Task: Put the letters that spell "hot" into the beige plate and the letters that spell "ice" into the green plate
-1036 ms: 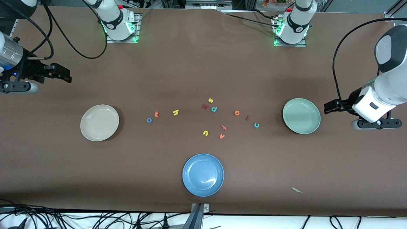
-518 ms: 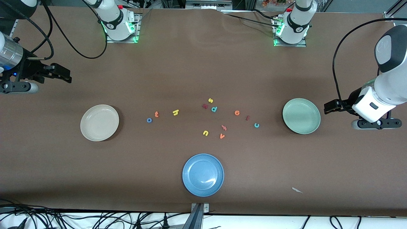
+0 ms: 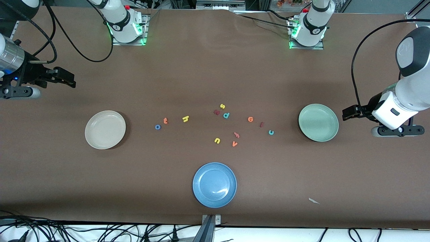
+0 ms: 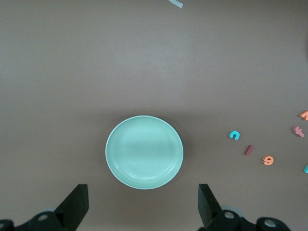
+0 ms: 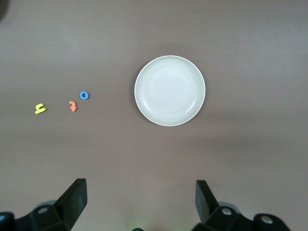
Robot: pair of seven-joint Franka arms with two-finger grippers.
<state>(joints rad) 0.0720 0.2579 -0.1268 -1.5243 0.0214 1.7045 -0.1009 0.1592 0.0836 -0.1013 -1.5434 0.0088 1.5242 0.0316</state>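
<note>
The beige plate (image 3: 105, 129) (image 5: 170, 91) lies empty toward the right arm's end. Beside it are the blue o (image 3: 157, 127) (image 5: 84, 95), orange t (image 3: 165, 120) (image 5: 72, 106) and yellow h (image 3: 185, 118) (image 5: 40, 109). The green plate (image 3: 318, 122) (image 4: 144, 152) lies empty toward the left arm's end, with the teal c (image 3: 271, 132) (image 4: 234, 135), dark red i (image 3: 261, 124) (image 4: 248, 150) and orange e (image 3: 250, 119) (image 4: 268, 160) beside it. My right gripper (image 3: 70, 81) (image 5: 141, 202) hangs open above the table's end by the beige plate. My left gripper (image 3: 346, 114) (image 4: 143, 207) hangs open beside the green plate. Both hold nothing.
Mid-table lie other letters: yellow s (image 3: 222, 106), dark red k (image 3: 216, 112), teal p (image 3: 226, 115), a pink letter (image 3: 236, 134), yellow u (image 3: 217, 140), orange v (image 3: 234, 144). A blue plate (image 3: 214, 184) sits nearest the front camera. A paper scrap (image 3: 314, 201) lies near the front edge.
</note>
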